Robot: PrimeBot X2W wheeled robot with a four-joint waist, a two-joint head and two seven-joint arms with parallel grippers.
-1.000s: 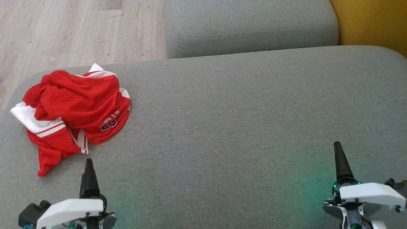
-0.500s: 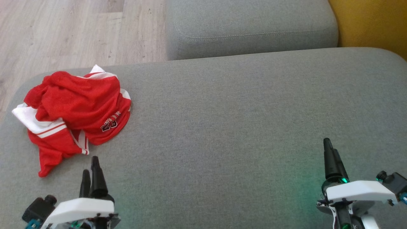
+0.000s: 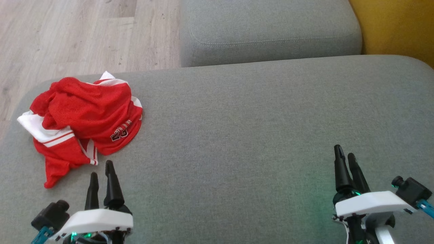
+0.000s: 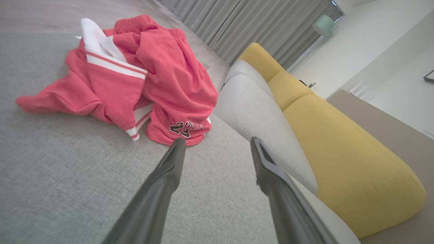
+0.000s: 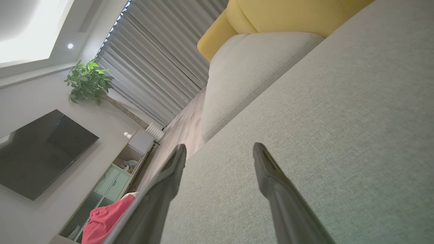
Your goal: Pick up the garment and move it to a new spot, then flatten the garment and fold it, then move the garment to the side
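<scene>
Head view, bottom edge first. The left gripper (image 3: pixel 101 168) sits at the lower left. Its 2 dark fingers are parted by a moderate gap and hold nothing; the left wrist view shows bare grey fabric in the gap. The right gripper (image 3: pixel 344 151) sits at the lower right, its fingers likewise parted and empty, pointing up the frame.

Both are over the grey seat cushion (image 3: pixel 237 135). Neither touches the fabric.

The garment (image 3: pixel 84 115) is red mesh with white stripes and a printed number. It lies crumpled in 1 heap at the left of the frame, on the cushion close to its rounded left edge. It sits just up-frame from the left fingertips, near but apart. The nearest parts are the striped hem and the rounded lobe bearing the print. Bunched as it is, the heap has no clean long axis; 1 narrow red tail trails toward the lower left.

Key relation: the left arm is much the nearer. The right gripper is well apart, across most of the cushion.

Judgement: the pick-up has not yet begun. A short forward reach by the left arm should serve for step 1, and the open cushion at centre frame offers the new spot.

Farther off: a second grey cushion (image 3: pixel 268 30) at top centre, wooden floor (image 3: pixel 67 34) at upper left, yellow upholstery (image 3: pixel 400 27) at upper right.
</scene>
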